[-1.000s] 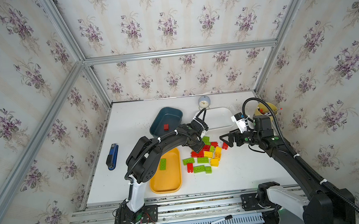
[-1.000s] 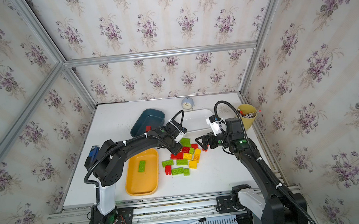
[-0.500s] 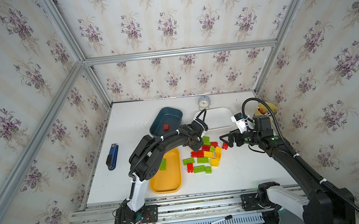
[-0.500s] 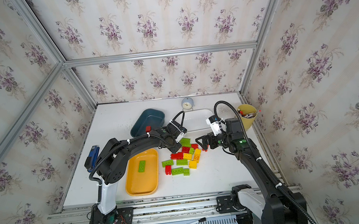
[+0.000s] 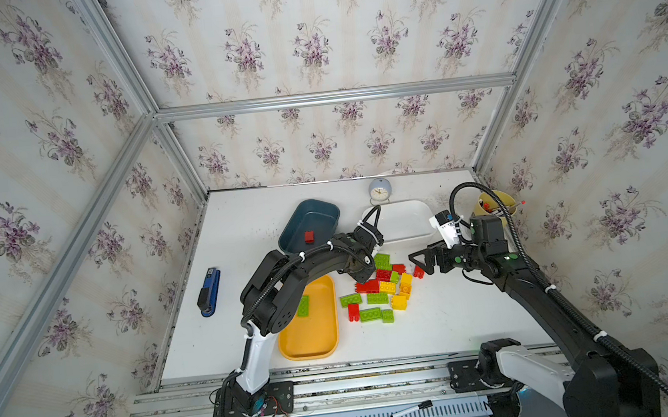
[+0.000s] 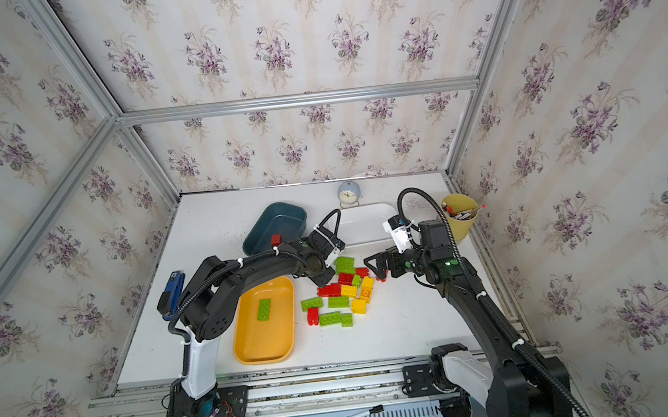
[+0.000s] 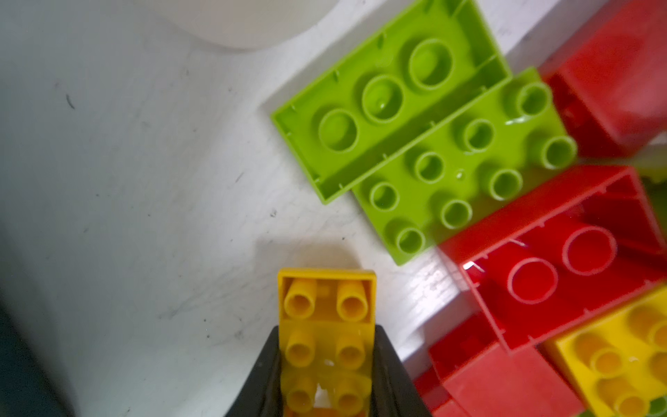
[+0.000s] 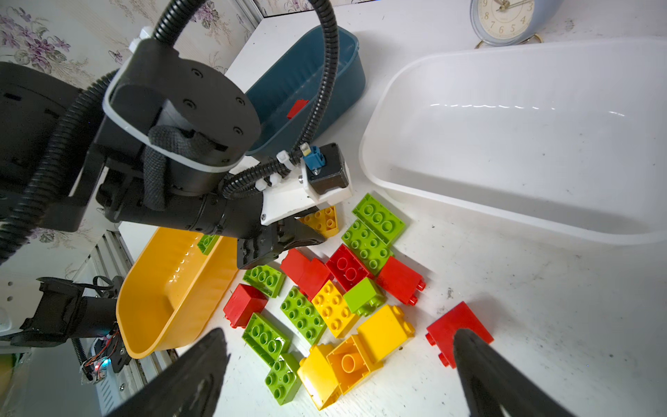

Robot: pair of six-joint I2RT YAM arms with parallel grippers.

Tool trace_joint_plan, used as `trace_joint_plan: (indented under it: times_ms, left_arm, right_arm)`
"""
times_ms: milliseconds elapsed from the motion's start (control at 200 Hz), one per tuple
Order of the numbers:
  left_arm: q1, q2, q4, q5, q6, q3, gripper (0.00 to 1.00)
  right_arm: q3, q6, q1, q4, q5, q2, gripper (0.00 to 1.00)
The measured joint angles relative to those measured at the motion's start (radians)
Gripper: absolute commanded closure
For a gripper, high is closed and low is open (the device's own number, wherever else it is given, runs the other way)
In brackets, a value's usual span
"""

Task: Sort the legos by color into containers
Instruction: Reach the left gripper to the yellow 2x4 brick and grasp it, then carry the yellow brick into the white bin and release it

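In both top views I count one red brick (image 5: 309, 237) in the dark blue tray (image 5: 326, 214) and one green brick (image 5: 303, 305) in the yellow tray (image 5: 320, 340). The white tray (image 5: 404, 219) is bare and the other legos (image 5: 378, 293) lie unsorted. Left wrist: my left gripper (image 7: 326, 368) is clamped on a yellow brick (image 7: 326, 307). Right wrist: my right gripper (image 8: 339, 339) gapes over the heap, holding nothing.

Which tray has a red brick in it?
The dark blue-grey tray, holding one red brick; the yellow-orange tray holds a green brick, the white tray shows none.
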State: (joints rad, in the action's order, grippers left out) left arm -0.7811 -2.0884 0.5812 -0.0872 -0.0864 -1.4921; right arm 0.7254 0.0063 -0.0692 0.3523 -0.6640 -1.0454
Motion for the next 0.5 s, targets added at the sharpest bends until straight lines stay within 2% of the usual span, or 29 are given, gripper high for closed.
trace_joint_plan:
  times_ms: [285, 500]
  left_arm:
    - [0.001, 0.108, 0.032, 0.011, 0.038, -0.055, 0.69]
    - [0.006, 0.109, 0.054, 0.037, 0.099, -0.242, 0.67]
  right_arm:
    - [0.003, 0.001, 0.0, 0.0, 0.003, 0.006, 0.0]
    - [0.046, 0.01, 0.0, -0.008, 0.02, -0.003, 0.0]
